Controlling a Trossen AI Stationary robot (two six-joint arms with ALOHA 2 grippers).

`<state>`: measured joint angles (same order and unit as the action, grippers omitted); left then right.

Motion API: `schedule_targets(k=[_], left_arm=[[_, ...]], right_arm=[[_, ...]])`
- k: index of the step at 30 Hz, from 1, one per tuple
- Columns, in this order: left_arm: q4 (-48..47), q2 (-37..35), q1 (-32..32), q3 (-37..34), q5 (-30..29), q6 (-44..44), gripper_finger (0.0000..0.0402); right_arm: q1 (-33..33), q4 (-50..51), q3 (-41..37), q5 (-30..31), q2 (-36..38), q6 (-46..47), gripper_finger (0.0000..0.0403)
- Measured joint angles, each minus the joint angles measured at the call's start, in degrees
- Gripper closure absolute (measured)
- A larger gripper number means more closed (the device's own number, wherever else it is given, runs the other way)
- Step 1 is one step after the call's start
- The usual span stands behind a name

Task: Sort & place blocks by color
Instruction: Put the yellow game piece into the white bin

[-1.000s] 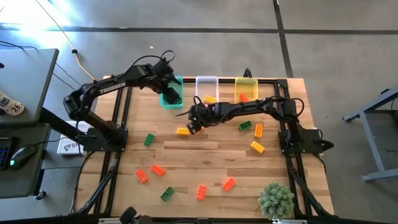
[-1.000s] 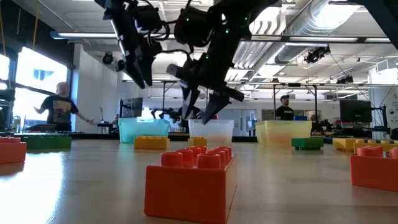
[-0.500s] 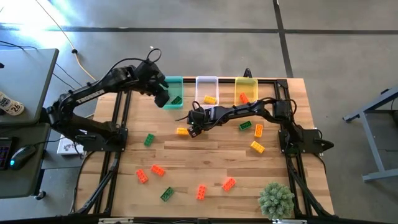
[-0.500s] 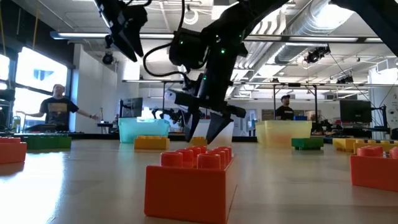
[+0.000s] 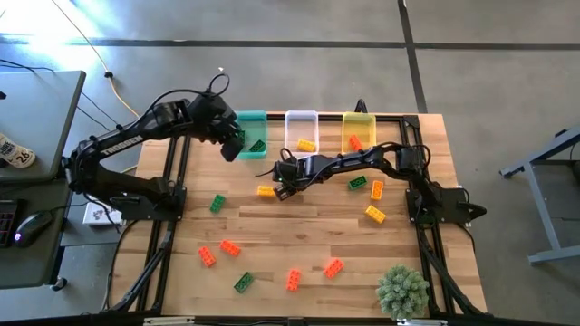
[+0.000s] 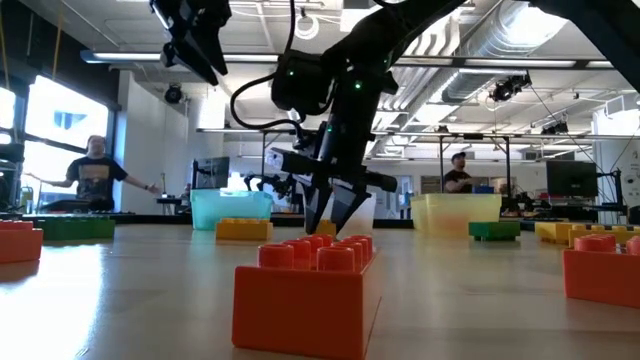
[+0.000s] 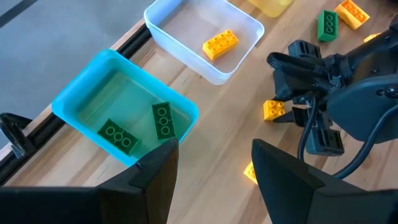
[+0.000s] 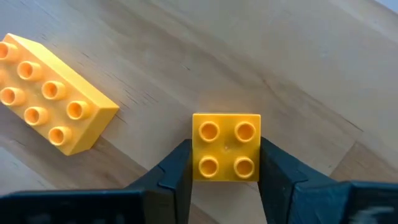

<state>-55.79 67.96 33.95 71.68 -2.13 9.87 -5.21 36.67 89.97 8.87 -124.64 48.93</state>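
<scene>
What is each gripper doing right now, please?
Left gripper: open, empty, near the teal bin.
Right gripper: shut on a small yellow block.

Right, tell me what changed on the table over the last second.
The right gripper came down in front of the white bin and closed on a small yellow block, next to a longer yellow block. The left gripper pulled back from over the teal bin, fingers open and empty. The loose blocks, the bins and the plant stayed put.
</scene>
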Motion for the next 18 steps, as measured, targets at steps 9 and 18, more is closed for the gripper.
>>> schedule_targets(k=[9, 18], left_arm=[[-0.24, 0.07, 0.00, 0.00, 0.00, 0.00, 0.0209], [-1.84, 0.07, -1.56, 0.00, 0.04, 1.08, 0.0209]], right_arm=[[0.76, 0.33, 0.00, -0.31, 0.25, -0.89, 0.0287], [1.14, 0.82, -0.14, -1.37, 3.70, -2.96, 0.0287]])
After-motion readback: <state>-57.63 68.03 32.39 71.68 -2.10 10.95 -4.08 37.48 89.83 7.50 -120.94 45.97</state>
